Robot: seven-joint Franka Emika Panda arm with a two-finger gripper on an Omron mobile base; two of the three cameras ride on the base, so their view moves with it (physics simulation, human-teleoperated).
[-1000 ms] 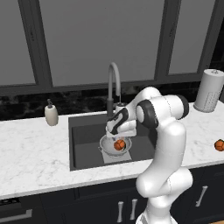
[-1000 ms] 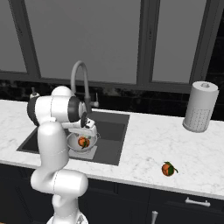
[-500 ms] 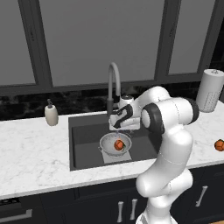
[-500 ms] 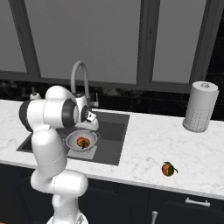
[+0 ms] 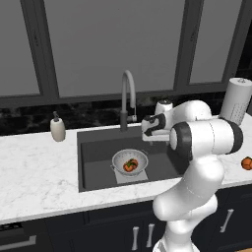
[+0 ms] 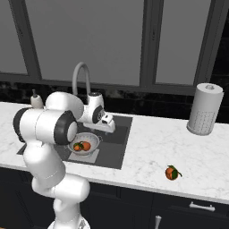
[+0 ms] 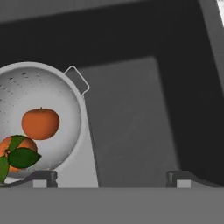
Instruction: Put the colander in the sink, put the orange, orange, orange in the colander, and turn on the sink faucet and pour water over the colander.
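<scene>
- Gripper (image 7: 112,177) — spread wide, holding nothing, above the sink (image 7: 131,131).
- Colander (image 7: 39,118) sits below it, off to one side, on the sink floor — two oranges (image 7: 40,123) inside.
- Third orange (image 6: 171,172) lies well apart on the worktop (image 6: 147,152).

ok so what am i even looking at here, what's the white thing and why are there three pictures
It is a rendered kitchen. The white thing is a robot arm on a base that can drive. Two pictures come from cameras on that base, behind the arm to its left and right. The third comes from a camera on the hand, looking down along its two dark fingertips.

In the dark sink sits a silver colander holding two oranges. A third orange lies on the marble counter, with a paper towel roll farther back. Behind the sink stands the faucet, and to the sink's left a soap dispenser.

The hand is open and holds nothing.
</scene>
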